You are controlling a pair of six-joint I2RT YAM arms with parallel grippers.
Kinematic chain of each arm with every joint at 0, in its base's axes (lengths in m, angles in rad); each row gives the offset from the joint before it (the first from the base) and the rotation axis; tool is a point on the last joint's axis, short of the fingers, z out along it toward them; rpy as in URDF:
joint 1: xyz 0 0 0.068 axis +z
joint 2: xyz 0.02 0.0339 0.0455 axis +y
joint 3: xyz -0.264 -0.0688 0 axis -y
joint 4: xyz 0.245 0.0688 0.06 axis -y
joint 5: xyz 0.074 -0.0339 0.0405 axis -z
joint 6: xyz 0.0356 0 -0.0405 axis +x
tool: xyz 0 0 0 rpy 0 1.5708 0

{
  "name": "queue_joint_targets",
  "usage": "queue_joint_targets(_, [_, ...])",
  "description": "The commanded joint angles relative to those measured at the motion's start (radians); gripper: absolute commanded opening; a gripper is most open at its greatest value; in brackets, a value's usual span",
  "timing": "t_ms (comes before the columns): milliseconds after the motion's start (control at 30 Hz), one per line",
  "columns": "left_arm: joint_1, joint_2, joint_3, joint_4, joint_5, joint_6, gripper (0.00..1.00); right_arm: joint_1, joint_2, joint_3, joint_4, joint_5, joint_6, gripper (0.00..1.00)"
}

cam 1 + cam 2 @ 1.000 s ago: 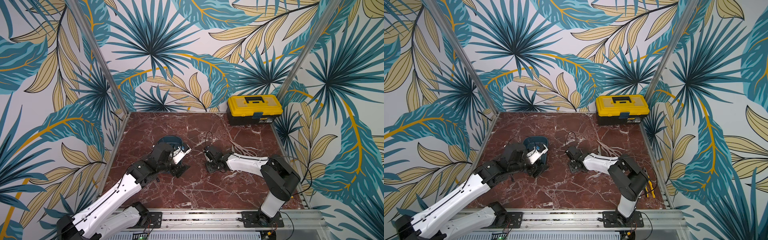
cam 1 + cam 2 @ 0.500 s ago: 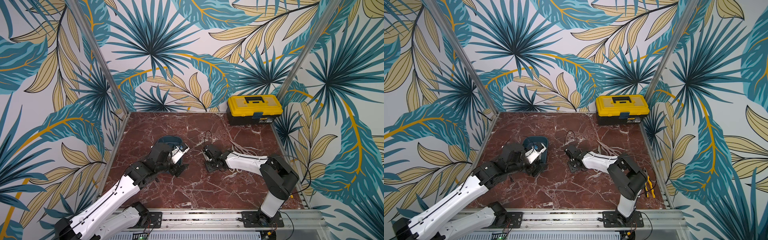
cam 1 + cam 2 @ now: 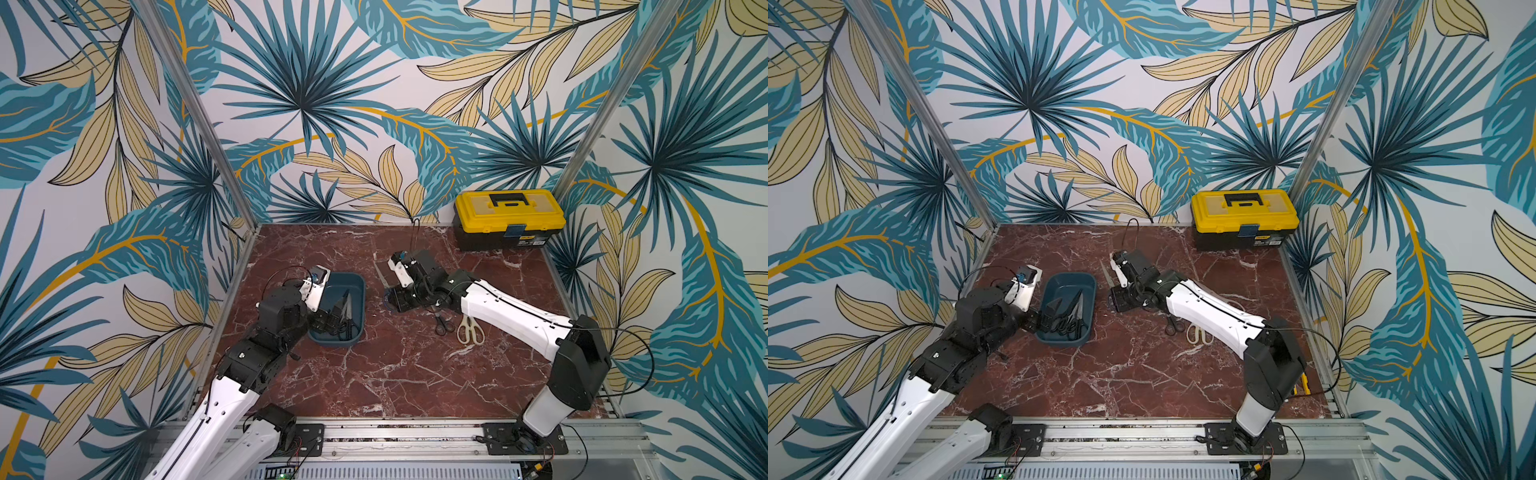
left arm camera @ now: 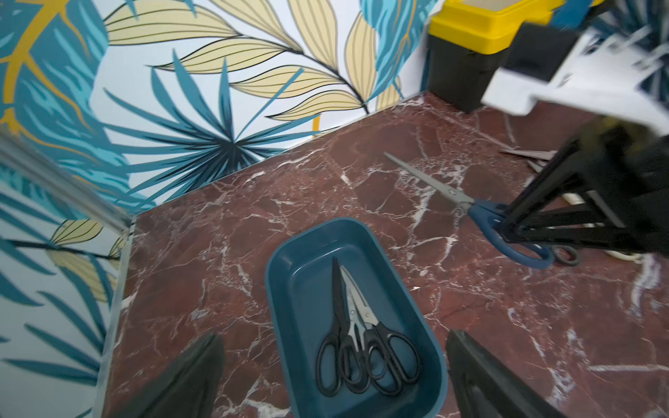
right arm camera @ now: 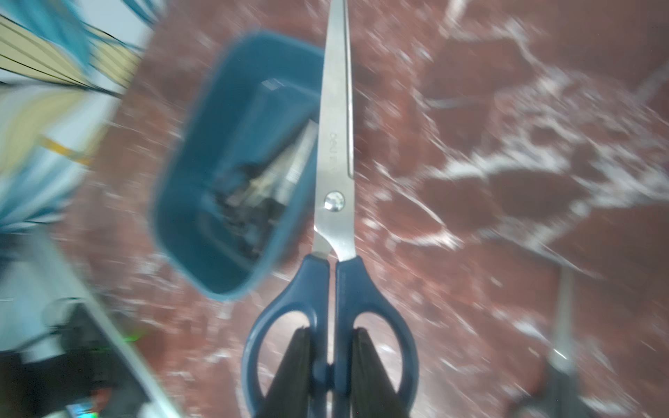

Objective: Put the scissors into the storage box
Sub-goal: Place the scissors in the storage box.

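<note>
My right gripper (image 5: 327, 336) clamps the blue scissors (image 5: 335, 181), blades pointing far. The box (image 3: 340, 282) lies just left, parallel. My left gripper (image 4: 335, 336) gapes empty.

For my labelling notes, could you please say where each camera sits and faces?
Top views: high in front, looking down at the table, left arm and right arm.
Left wrist: above the storage box, looking into it; open left end effector shows.
Right wrist: looking along the blue scissors clamped in the right end effector.
Both wrist views share the storage box and blue scissors.
</note>
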Motion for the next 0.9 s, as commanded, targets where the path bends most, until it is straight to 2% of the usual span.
queue_joint_targets(0, [0.038,0.009,-0.003,0.017,-0.077,-0.03,1.0,0.051,0.121,0.08,0.059,-0.164,0.126,0.0])
queue_joint_targets(167, [0.075,0.007,-0.007,0.008,-0.082,-0.046,1.0,0.129,0.315,0.278,0.027,-0.153,0.209,0.0])
queue_joint_targets(433, [0.093,0.002,-0.001,0.01,-0.111,-0.05,1.0,0.133,0.411,0.305,0.058,0.071,0.357,0.0])
queue_joint_targets(633, [0.101,0.005,-0.003,0.017,-0.102,-0.048,1.0,0.139,0.551,0.428,0.034,-0.021,0.381,0.0])
queue_joint_targets(800, [0.105,0.02,0.001,0.012,-0.08,-0.05,1.0,0.145,0.608,0.485,0.016,-0.029,0.4,0.17])
queue_joint_targets(867, [0.106,0.021,0.003,0.009,-0.077,-0.051,1.0,0.145,0.612,0.493,0.011,-0.025,0.394,0.31])
